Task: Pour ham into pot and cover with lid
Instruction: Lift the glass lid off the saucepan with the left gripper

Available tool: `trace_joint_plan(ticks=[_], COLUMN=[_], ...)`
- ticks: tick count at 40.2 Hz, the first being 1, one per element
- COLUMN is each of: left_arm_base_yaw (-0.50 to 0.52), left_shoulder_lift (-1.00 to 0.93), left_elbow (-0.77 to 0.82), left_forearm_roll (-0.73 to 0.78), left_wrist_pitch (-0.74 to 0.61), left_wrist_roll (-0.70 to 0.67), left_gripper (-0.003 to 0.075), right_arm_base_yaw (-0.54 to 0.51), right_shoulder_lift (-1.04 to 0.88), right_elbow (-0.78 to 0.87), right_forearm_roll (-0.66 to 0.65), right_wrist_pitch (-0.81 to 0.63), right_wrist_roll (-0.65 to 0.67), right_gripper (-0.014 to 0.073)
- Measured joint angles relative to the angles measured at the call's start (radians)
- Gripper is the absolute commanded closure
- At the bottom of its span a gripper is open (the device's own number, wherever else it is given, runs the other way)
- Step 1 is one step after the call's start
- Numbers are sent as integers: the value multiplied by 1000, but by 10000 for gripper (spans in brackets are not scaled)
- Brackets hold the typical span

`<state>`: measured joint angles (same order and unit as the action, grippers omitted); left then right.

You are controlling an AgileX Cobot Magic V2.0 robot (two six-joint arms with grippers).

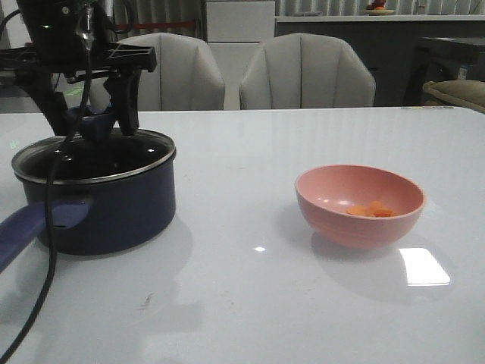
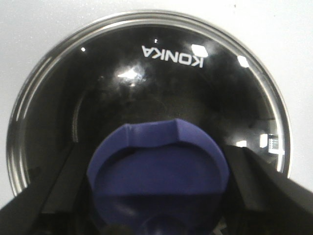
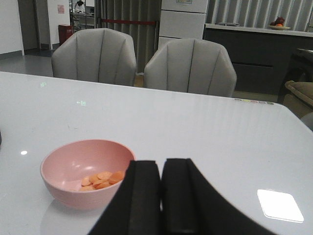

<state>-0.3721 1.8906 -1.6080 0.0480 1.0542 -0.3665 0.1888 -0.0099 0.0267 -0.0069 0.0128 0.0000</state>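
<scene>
The dark navy pot point(image 1: 114, 205) stands at the left of the table, its purple-blue handle point(image 1: 30, 227) pointing to the front left. The glass lid point(image 2: 146, 83) with its silver rim sits on the pot. My left gripper point(image 1: 95, 125) is down over the lid, its fingers pressed against both sides of the navy knob point(image 2: 156, 166). The ham point(image 1: 370, 210) lies as several orange chunks in the pink bowl point(image 1: 360, 220) at the right; it also shows in the right wrist view point(image 3: 101, 179). My right gripper point(image 3: 161, 166) is shut and empty, raised high above the table.
Two grey chairs point(image 1: 307, 72) stand behind the table's far edge. A black cable point(image 1: 51, 227) hangs from the left arm in front of the pot. A bright light patch point(image 1: 424, 265) lies on the table in front of the bowl.
</scene>
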Motion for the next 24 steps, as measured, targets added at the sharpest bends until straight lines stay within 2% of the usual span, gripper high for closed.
trace_joint_plan(ticks=[24], left_arm_base_yaw=[17], left_shoulder_lift=[-85], left_elbow=[0], left_forearm_roll=[7], left_wrist_pitch=[8], left_wrist_roll=[-1], left_gripper=[372], right_arm_base_yaw=[0], right_shoulder_lift=[0], right_elbow=[0], right_forearm_roll=[0], right_wrist_pitch=[0], right_wrist_roll=[0], right_gripper=[444])
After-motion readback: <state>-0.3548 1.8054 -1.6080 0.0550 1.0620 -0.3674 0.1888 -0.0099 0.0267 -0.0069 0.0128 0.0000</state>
